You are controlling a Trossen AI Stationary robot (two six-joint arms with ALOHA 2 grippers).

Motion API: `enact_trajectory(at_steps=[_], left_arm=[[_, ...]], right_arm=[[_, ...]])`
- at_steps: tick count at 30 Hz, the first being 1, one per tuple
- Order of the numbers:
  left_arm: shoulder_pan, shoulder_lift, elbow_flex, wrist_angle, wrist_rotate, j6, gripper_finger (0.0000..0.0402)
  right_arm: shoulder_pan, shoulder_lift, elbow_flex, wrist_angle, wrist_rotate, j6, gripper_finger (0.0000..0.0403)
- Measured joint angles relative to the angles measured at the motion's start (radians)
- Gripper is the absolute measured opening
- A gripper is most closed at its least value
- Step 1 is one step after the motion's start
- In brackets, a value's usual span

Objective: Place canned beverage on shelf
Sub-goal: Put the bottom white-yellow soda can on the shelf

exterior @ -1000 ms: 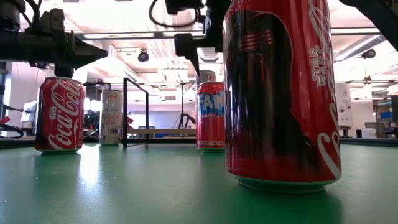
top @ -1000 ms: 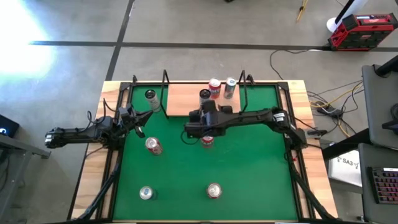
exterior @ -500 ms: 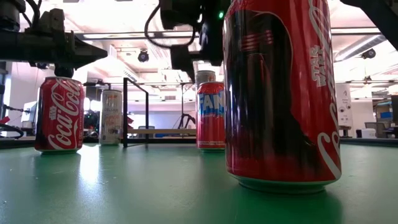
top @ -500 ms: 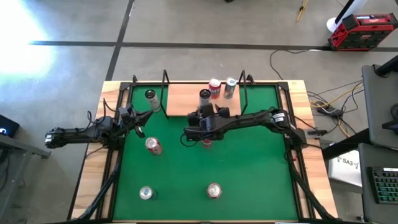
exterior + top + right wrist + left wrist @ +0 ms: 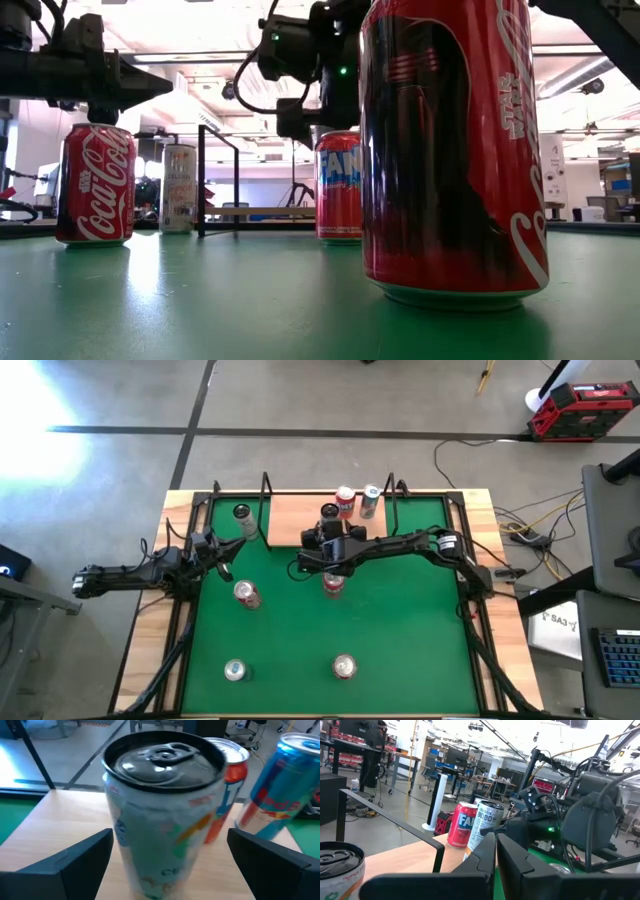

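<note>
Fingers of the right gripper (image 5: pixel 170 855) stand wide apart in the right wrist view, one on each side of a pale, black-topped can (image 5: pixel 162 805) that stands upright on the shelf (image 5: pixel 60 830); a gap shows between each finger and the can wall, so nothing is clamped. From above, the right gripper (image 5: pixel 327 538) sits at the shelf's front edge, with the black-topped can (image 5: pixel 329 512) just beyond it on the light wooden board (image 5: pixel 295 515). Two more cans stand further back on the shelf: a red can (image 5: pixel 345 501) and a blue and silver can (image 5: pixel 370 499), side by side; in the right wrist view the red can (image 5: pixel 227 790) is partly hidden behind the pale one and the blue can (image 5: pixel 277 790) leans into frame beside it.

On the green mat (image 5: pixel 400 630) a red Fanta can (image 5: pixel 333 582) stands directly under the right arm. A Coca-Cola can (image 5: pixel 246 593) stands to its left, and two more cans stand near the mat's front edge, one at the left (image 5: pixel 235 671) and one towards the middle (image 5: pixel 344 666). A dark-topped can (image 5: pixel 242 514) stands on the mat beside the shelf's left upright.

The left gripper (image 5: pixel 224 556) waits over the mat's left edge, near that dark-topped can, its fingers (image 5: pixel 520 865) set narrowly together and empty.
</note>
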Motion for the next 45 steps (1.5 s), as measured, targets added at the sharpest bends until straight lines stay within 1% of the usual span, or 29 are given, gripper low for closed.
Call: enact_trajectory(at_steps=[5,14,19,21,23,29,35,41,45], left_arm=[[0.000,0.000,0.000,0.000,0.000,0.000,0.0000],[0.000,0.000,0.000,0.000,0.000,0.000,0.0000],[0.000,0.000,0.000,0.000,0.000,0.000,0.0000],[0.000,0.000,0.000,0.000,0.000,0.000,0.0000],[0.000,0.000,0.000,0.000,0.000,0.000,0.0000],[0.000,0.000,0.000,0.000,0.000,0.000,0.0000],[0.000,0.000,0.000,0.000,0.000,0.000,0.0000],[0.000,0.000,0.000,0.000,0.000,0.000,0.0000],[0.000,0.000,0.000,0.000,0.000,0.000,0.0000]], right_arm=[[-0.015,0.000,-0.011,0.074,-0.004,-0.085,0.0384],[-0.028,0.000,-0.004,0.101,-0.009,-0.038,0.0384],[-0.033,0.000,-0.007,0.111,-0.009,-0.050,0.0380],[-0.034,0.000,-0.007,0.110,-0.009,-0.054,0.0366],[-0.034,0.000,-0.007,0.110,-0.012,-0.054,0.0340],[-0.035,0.000,-0.007,0.113,-0.027,-0.054,0.0237],[-0.032,0.000,-0.001,0.111,-0.036,-0.053,0.0236],[-0.032,0.002,0.052,0.118,-0.096,-0.049,0.0236],[-0.043,0.003,0.081,0.124,-0.101,-0.025,0.0244]])
